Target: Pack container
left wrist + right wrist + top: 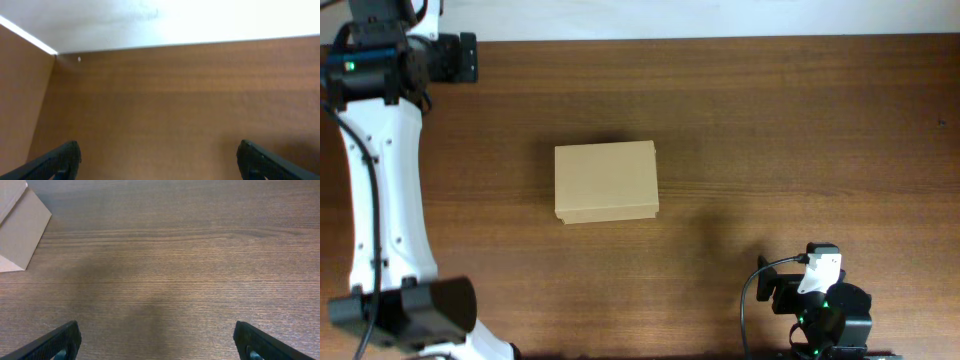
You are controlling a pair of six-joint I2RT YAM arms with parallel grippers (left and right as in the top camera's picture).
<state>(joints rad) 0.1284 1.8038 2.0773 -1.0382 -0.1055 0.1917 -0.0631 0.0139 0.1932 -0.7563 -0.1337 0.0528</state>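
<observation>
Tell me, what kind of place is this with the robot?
Probably a robot lab or test bench, not a home. There is a wooden table with a white robot arm mounted at its edge, just one cardboard box set out on it, and a plain white wall behind.

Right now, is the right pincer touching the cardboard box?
Apart. The right wrist view shows bare table between the open right pincer and the box.

The container (606, 181), a plain tan cardboard box, sat flat mid-tabletop (770, 120) with its lid closed.
</observation>
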